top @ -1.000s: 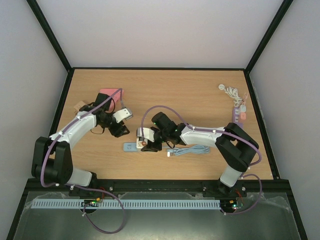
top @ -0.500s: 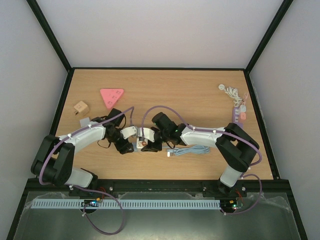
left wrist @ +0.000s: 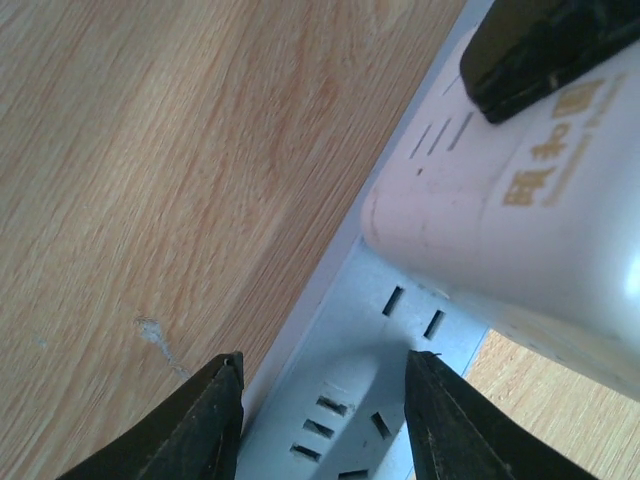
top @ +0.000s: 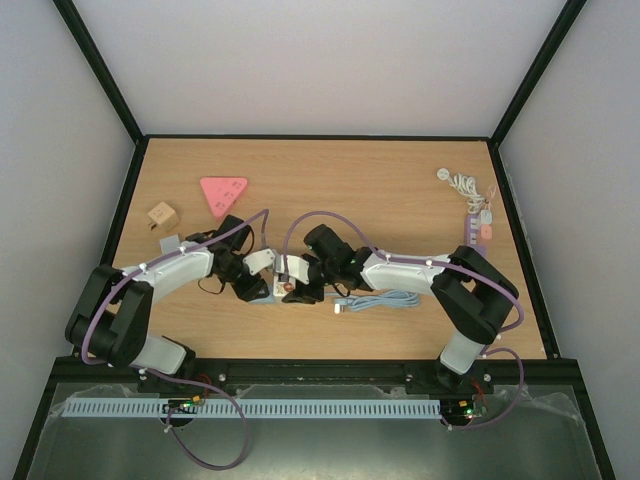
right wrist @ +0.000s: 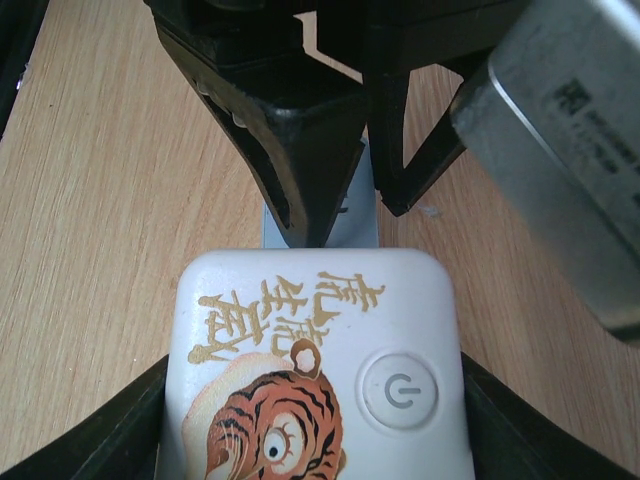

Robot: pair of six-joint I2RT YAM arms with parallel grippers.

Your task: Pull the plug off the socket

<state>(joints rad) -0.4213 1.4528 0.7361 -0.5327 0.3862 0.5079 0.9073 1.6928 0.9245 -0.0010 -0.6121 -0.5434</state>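
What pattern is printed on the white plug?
The plug bears an orange tiger under gold characters; right wrist view shows it best.

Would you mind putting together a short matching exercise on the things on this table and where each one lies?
Things:
1 pink triangle
2 wooden cube
3 pale blue cable
4 tiger plug

Places:
A seated on the power strip
B nearest the left edge of the table
C bundled to the right of the plug
D right of the cube, farther back

Pairs: 1-D, 2-B, 3-C, 4-A
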